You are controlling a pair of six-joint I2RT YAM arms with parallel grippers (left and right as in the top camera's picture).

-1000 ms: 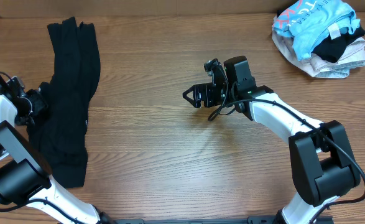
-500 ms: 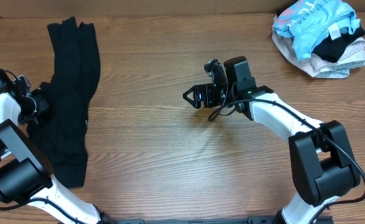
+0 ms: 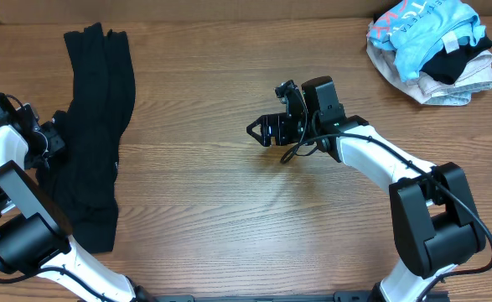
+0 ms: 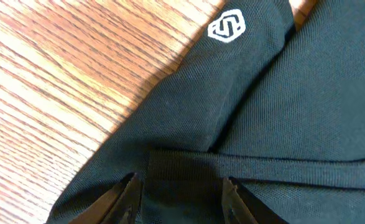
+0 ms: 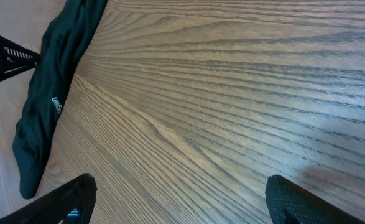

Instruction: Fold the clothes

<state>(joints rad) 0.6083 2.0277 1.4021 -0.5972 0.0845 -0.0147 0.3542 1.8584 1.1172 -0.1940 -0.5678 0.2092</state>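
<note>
At the left edge of the table, the clothes are being found lying in a long, narrow, rumpled strip that runs from the far side toward the near side. The left gripper is being held against the strip's outer edge at mid-length. In the wrist view its fingers are being seen partly apart, astride a hem below the white logo. Whether cloth is actually being pinched cannot be told. Against the view of a second ago, the left wrist is being noted as slightly shifted toward the clothes, while their outline is being noted as unchanged. The right gripper is being kept wide open and empty over bare wood at centre, unmoved. Judgement: a grasp is being settled, and no fold is being made yet.
</note>
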